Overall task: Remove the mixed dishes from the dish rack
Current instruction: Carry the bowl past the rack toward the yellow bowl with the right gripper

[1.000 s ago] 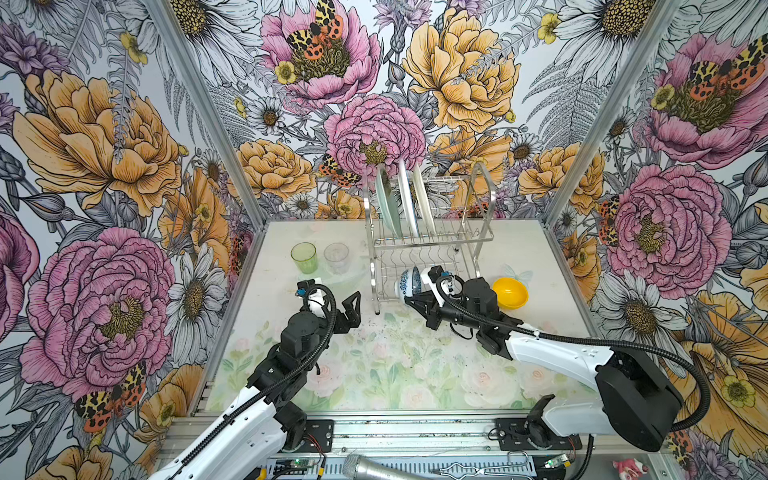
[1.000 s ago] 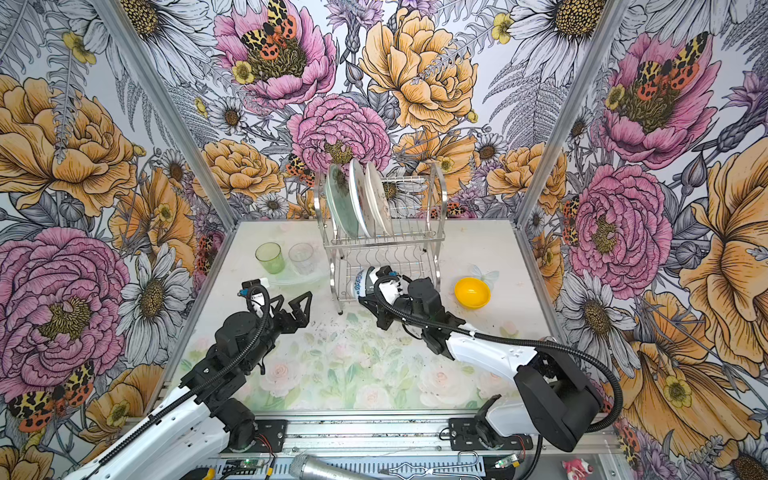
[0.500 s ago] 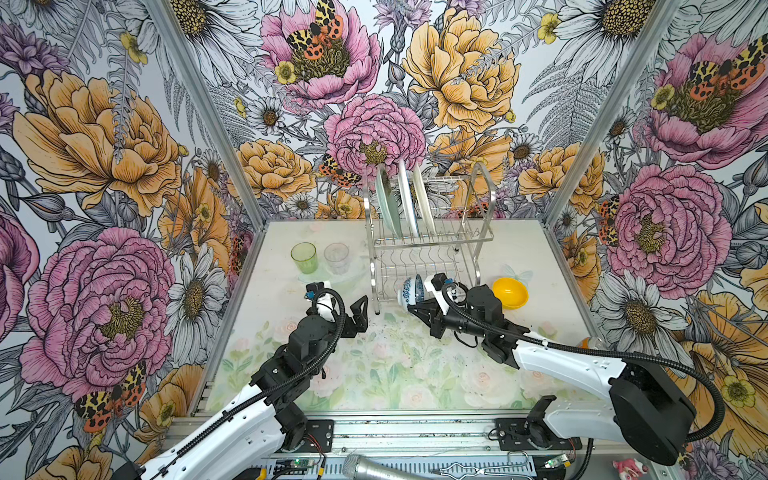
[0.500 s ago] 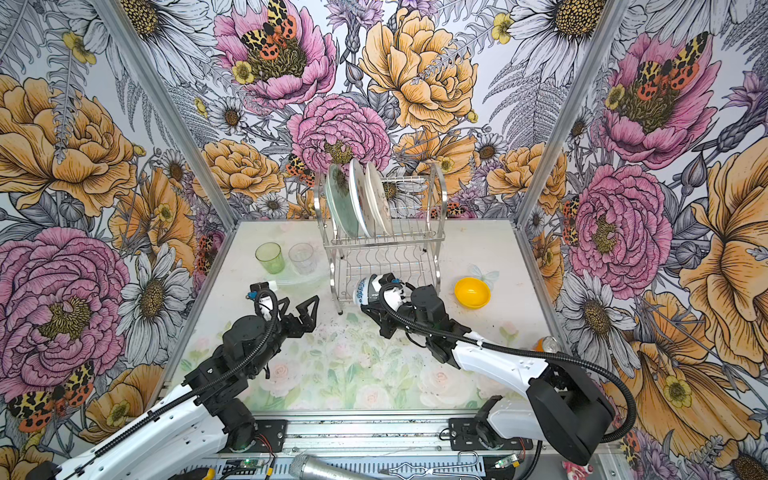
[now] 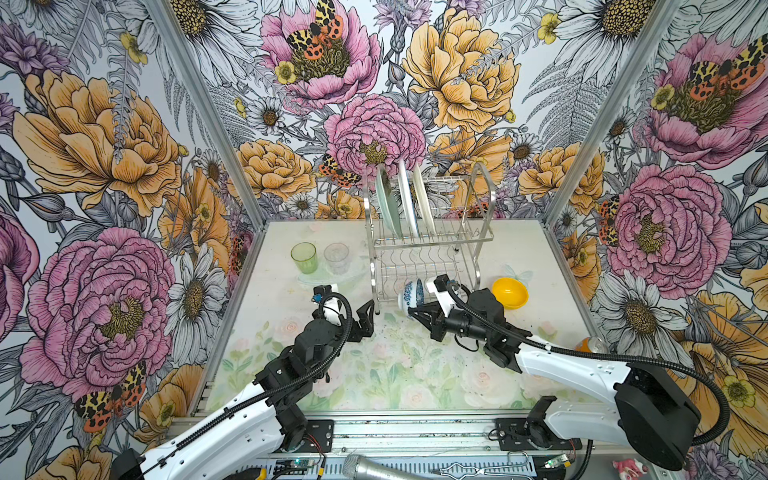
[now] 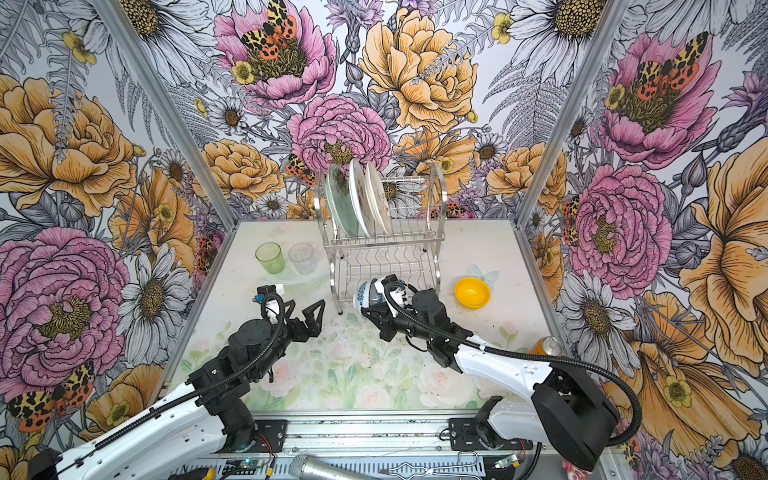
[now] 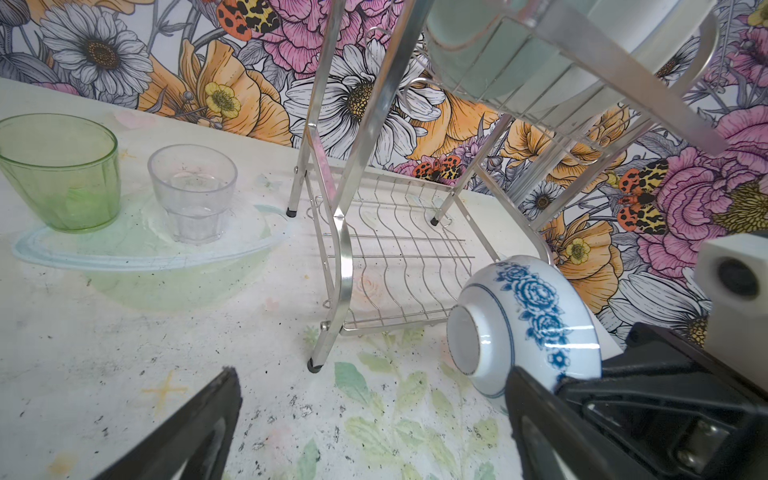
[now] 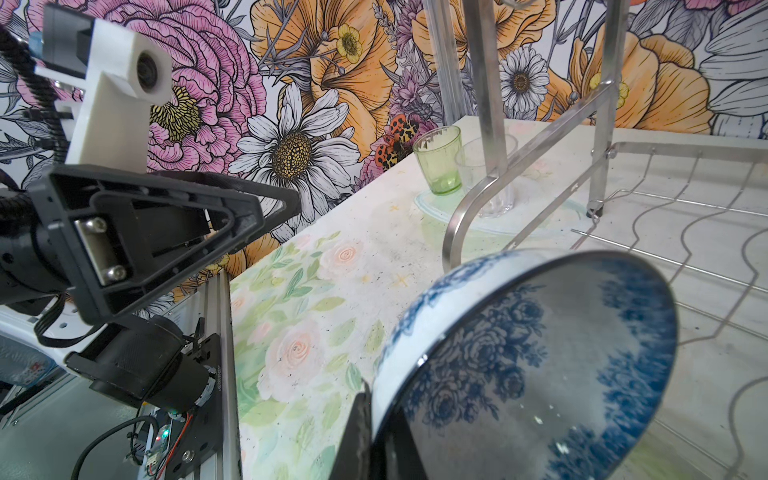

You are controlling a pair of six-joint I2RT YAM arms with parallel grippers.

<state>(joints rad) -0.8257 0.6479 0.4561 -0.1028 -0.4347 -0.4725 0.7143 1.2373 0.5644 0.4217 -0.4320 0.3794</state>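
— How far along are we getting?
— We're holding the blue-and-white bowl [image 5: 410,292], tipped sideways, at the dish rack [image 5: 432,245]'s lower front edge, our right gripper [image 5: 420,311] pinching its rim. The yellow bowl [image 5: 510,293], green tumbler [image 5: 304,257] and clear tumbler [image 5: 336,257] are sitting on the table [image 5: 415,374].
— What's remaining?
— We're leaving three plates [image 5: 405,201] upright on top. Our left gripper [image 6: 301,312] is hovering spread and empty, with the arched frame [image 7: 334,249] standing just ahead, likely crowding our reach.
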